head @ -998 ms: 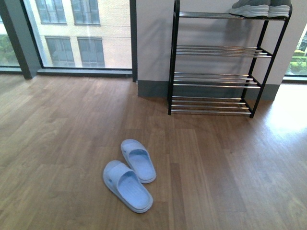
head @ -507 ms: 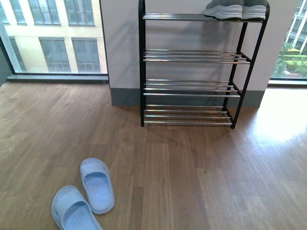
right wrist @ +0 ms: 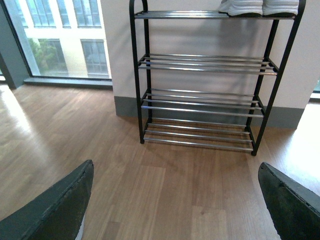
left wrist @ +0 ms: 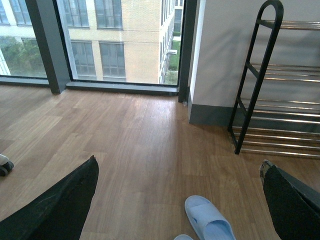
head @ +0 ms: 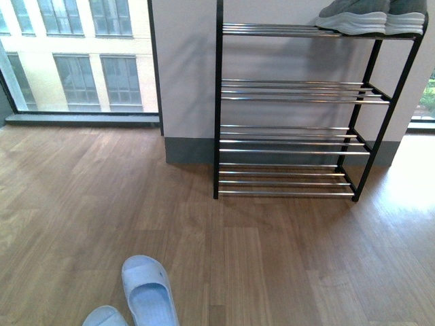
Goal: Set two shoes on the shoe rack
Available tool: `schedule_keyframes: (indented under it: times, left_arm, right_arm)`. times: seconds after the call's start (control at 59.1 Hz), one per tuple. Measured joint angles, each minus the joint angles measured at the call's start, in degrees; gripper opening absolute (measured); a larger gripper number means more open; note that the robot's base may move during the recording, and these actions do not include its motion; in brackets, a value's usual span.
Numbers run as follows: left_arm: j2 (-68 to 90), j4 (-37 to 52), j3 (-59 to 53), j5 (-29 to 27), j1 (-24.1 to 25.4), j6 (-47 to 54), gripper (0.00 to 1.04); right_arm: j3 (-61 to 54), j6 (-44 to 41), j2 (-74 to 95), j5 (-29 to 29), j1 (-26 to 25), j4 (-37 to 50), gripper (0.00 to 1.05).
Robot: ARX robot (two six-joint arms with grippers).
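Pale blue slides [head: 149, 293] on floor [head: 272, 258], front-left of robot; grey sneakers [head: 370, 17] on shoe rack [head: 285, 139] top shelf.
L fingers [left wrist: 60, 205] spread, empty, nearer arm: one slide low betw. them, long axis pointing away, toe far. R fingers [right wrist: 55, 210] spread, empty, facing rack.

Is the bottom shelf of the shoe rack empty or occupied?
Empty: the bottom shelf of the shoe rack shows only bare chrome bars; grey sneakers sit on the top tier.
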Motion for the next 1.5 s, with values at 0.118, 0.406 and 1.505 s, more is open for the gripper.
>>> schedule_keyframes:
  times: [0.118,0.406,1.505]
  left_arm:
    - [0.0,0.02,0.0,0.0,0.0,0.0,0.95]
    - [48.74,3.85,16.98,-14.73,-1.7,-29.24,0.95]
    - [151.42,-4.55,71.91,-3.21,-13.2,-18.29,0.95]
  right_arm:
    - [0.0,0.0,0.02,-0.02,0.02,0.0,0.95]
    - [0.0,0.0,0.0,0.0,0.02,0.0,0.95]
    - [0.0,0.0,0.0,0.02,0.02,0.0,0.95]
